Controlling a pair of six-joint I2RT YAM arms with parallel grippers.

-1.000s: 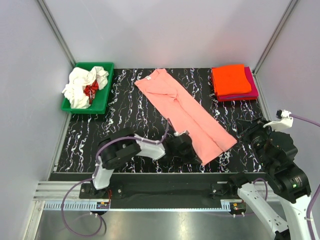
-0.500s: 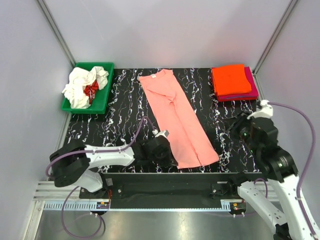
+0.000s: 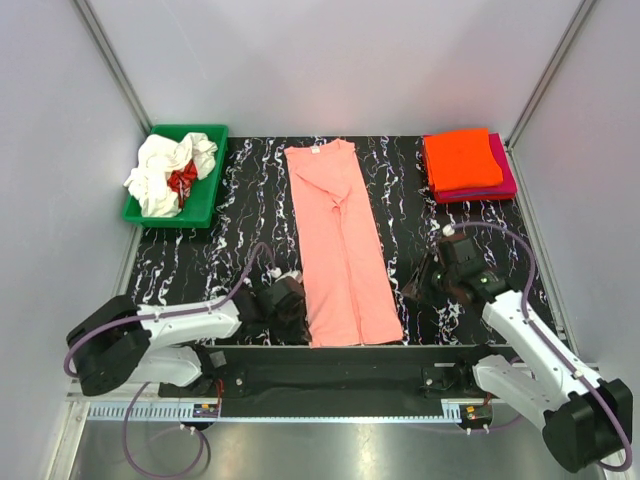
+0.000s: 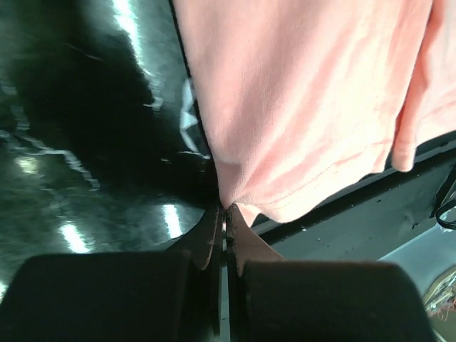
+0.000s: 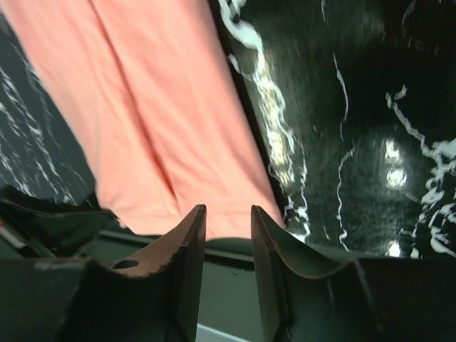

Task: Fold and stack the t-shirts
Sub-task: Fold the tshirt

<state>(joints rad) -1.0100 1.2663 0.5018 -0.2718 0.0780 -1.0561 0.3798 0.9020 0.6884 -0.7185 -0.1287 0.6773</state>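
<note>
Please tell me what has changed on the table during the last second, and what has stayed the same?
The left pincer, shut on the near corner of the salmon-pink t-shirt, dragged that end leftward, turning the shirt from diagonal to straight. The right pincer, open and empty, swung in toward the shirt's right side. The green bin and the folded stack stayed put.

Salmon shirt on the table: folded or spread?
Partly folded: salmon shirt lies as a long strip, flaps meeting down its middle, no sleeves showing.
</note>
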